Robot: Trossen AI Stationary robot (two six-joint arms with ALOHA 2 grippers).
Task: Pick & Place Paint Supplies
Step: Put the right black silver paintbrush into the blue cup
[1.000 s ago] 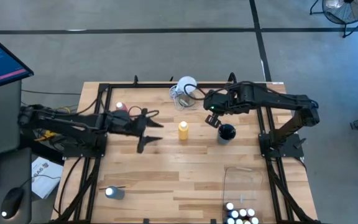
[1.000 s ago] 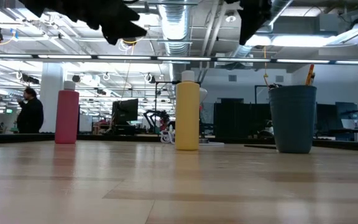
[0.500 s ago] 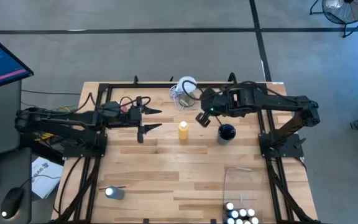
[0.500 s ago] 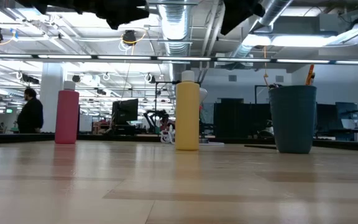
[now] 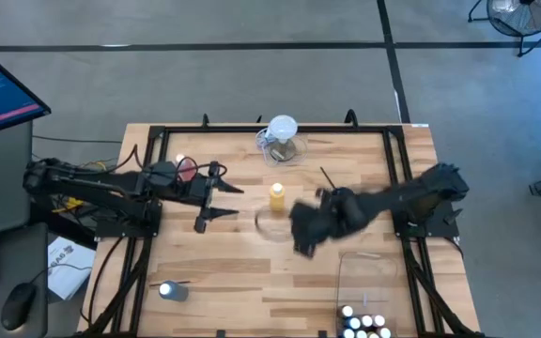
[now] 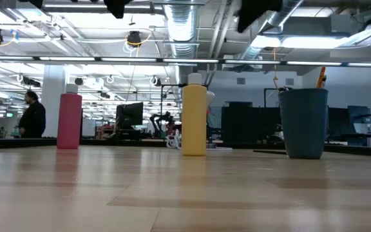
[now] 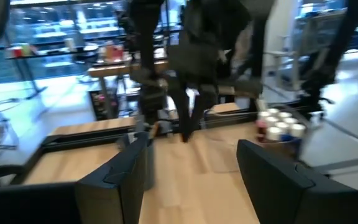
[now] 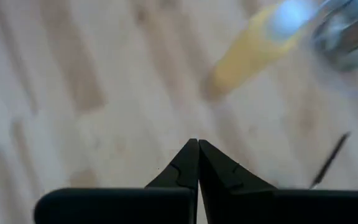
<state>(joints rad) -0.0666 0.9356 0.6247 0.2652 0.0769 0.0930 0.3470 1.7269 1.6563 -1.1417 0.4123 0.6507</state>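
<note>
A yellow squeeze bottle (image 5: 277,195) stands upright at mid-table, also clear in the low view (image 6: 194,116). A pink-red bottle (image 5: 184,167) stands at the far left, beside my left arm. My left gripper (image 5: 216,207) hovers open and level left of the yellow bottle, holding nothing. My right gripper (image 5: 303,233), blurred by motion, hangs shut and slanting down, right of and nearer than the yellow bottle; its wrist view (image 8: 197,143) shows the tips together over bare wood. A dark cup (image 6: 303,122) holds brushes (image 6: 321,76). One thin brush (image 5: 327,176) lies on the table.
A lamp with a white round top (image 5: 282,141) stands at the far edge. A clear bin (image 5: 364,277) at the near right holds several white-capped bottles (image 5: 363,324). A small grey object (image 5: 170,291) lies near left. A black frame (image 5: 158,141) edges the table.
My right gripper has swung fast from the far side, beside the lamp and cup, toward the near edge and the middle, sinking a little and staying shut. My left gripper has risen slightly, tipped toward level and stayed open. The bottles and cup have kept their places.
</note>
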